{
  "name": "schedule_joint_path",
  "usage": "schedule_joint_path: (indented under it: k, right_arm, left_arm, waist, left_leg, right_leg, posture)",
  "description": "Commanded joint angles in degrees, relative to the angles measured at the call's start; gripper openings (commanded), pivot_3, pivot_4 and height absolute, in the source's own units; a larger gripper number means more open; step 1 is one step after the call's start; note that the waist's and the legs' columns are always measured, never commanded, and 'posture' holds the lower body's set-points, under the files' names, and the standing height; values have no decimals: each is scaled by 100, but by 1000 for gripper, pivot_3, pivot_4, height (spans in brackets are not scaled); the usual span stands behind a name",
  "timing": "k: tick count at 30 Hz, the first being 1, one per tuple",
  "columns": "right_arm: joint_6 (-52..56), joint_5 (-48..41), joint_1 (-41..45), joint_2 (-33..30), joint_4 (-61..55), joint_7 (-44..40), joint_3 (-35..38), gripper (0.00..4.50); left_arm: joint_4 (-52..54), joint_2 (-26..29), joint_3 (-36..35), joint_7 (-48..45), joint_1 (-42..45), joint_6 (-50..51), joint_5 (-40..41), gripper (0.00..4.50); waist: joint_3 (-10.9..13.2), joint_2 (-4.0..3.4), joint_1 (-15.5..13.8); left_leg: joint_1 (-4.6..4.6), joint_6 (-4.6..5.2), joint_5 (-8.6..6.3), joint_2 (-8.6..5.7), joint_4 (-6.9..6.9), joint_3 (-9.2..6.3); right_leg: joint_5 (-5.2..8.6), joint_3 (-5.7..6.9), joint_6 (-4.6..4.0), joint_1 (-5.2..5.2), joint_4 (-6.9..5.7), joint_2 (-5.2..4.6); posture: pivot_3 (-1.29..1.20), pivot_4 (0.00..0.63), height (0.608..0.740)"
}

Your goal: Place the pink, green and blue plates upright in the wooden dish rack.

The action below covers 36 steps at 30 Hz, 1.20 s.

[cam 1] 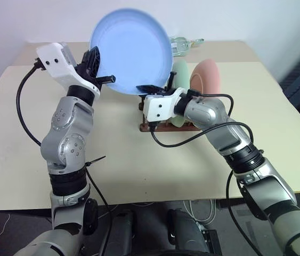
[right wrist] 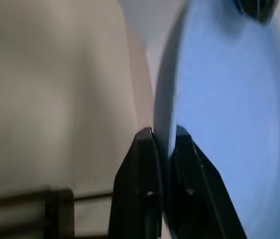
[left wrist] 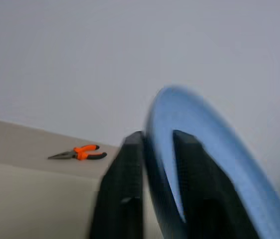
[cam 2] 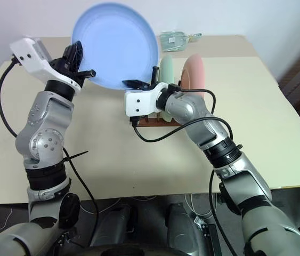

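the round light blue plastic plate (cam 1: 131, 52) is held up in the air on its edge, above the middle of the beige table (cam 1: 27, 144) toward the far edge, its hollow face turned toward the robot. the left gripper (cam 1: 103, 73) has its two black fingers (left wrist: 122, 199) straddling the plate's rim on the left side, one finger on each face of the plate; the fingers look slightly apart around the rim, and whether they press on it cannot be told. the right gripper (cam 1: 151, 88) pinches the lower rim of the same plate, its fingers (right wrist: 140, 189) drawn narrow with the rim between them.

just behind and to the right of the right gripper stands the small dark brown wooden dish rack (cam 1: 163, 127), near the middle of the table. two plates already stand upright in it: the round mint green plastic plate (cam 1: 181, 74) on the left, and the round pastel pink plastic plate (cam 1: 207, 77) just beside it on the right. the blue plate hangs to the left of the green one and higher, not in the rack.

a clear, glassy object (cam 1: 181, 44) lies at the far edge of the table behind the plates; what it is cannot be told. a pair of pliers with orange handles (left wrist: 80, 152) lies on the table, as the left wrist view shows.
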State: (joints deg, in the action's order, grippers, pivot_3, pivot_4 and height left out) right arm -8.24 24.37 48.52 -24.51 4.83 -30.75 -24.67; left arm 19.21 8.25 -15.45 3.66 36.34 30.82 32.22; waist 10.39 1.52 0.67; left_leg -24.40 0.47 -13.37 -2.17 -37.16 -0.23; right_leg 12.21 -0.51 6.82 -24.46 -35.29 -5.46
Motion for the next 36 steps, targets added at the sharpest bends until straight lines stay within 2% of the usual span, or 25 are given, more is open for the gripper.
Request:
schedule_joint_path:
  k: [1, 5, 8, 10, 13, 15, 17, 21, 26, 36]
  right_arm:
    - [-103, 260, 163, 21, -94, 296, 195, 0]
    - [-161, 420, 147, 82, -89, 501, 231, 0]
    - [-136, 249, 83, 220, -181, 658, 412, 0]
    - [10, -372, -55, 503, -504, 698, 777, 0]
    - [799, -2157, -426, 1153, -1407, 303, 1352, 0]
    - [1786, -3401, -772, 1556, -2153, 122, 1621, 0]
    - [2743, -4254, -1066, 1890, -2670, 344, 1868, 0]
    - [3957, -5206, -1600, 2256, -3416, 882, 2018, 0]
    - [4599, -5545, -1905, 2335, -3750, 1334, 1988, 0]
    - [5163, -6032, -1926, 2472, -3432, 1961, 2337, 0]
  left_arm:
    - [175, -66, -522, 225, 317, -466, 234, 2486]
    - [-264, 177, -1188, 659, 544, -1124, -72, 2486]
    - [-567, 660, -1180, 581, 365, -1419, -632, 2486]
    - [-779, 1117, -953, 285, -42, -1656, -1207, 2486]
    - [-1053, 1649, -205, -312, -1016, -2063, -2106, 2486]
    - [-1121, 1589, 175, -616, -1644, -2346, -2300, 2486]
    - [-1080, 1419, 502, -829, -2093, -2557, -2405, 2486]
    - [-1160, 1086, 912, -1074, -2617, -2949, -2562, 2486]
    - [-1206, 907, 1124, -1348, -2874, -3209, -2625, 2486]
    - [-950, 944, 1404, -2119, -3137, -3209, -2498, 2486]
  waist:
    - [0, 0, -4]
    - [1, 2, 20]
    - [1, 1, 21]
    - [1, -1, 33]
    - [0, -2, 19]
    - [0, -5, -10]
    - [0, -3, -14]
    - [-2, -1, 4]
    - [-2, -16, 45]
    - [-4, -21, 20]
  left_leg:
    - [0, 0, 0, -1, 0, -1]
    - [1, -3, 1, 0, 1, -2]
    - [4, -10, 6, -6, 5, -1]
    - [3, -10, 6, -7, 6, -1]
    - [3, -9, 5, 0, 11, -1]
    - [3, -5, 3, 5, 15, -2]
    - [2, 1, -1, 5, 14, -9]
    - [0, -13, -10, 3, 12, -10]
    - [0, -18, -10, 11, 26, -7]
    - [-2, -5, -2, 11, 26, -6]
  right_leg:
    - [0, 0, 0, 0, 1, -1]
    - [0, 1, 0, -1, 0, 1]
    - [0, 0, 0, -1, -3, 7]
    - [0, 0, -1, -1, -2, 11]
    - [0, 0, -1, -1, -1, 12]
    - [0, -1, -1, 1, 1, 7]
    - [0, 3, -1, 6, 6, -2]
    - [-7, 2, -15, -6, 5, -18]
    - [0, -14, -36, -27, -3, -18]
    - [0, -15, -38, -26, 3, -18]
  posture:
    - [0, 150, 738]
    - [0, 150, 738]
    - [0, 150, 738]
    - [0, 150, 738]
    - [0, 150, 738]
    - [0, 150, 738]
    - [0, 150, 738]
    - [0, 150, 738]
    - [0, 150, 738]
    - [0, 150, 738]
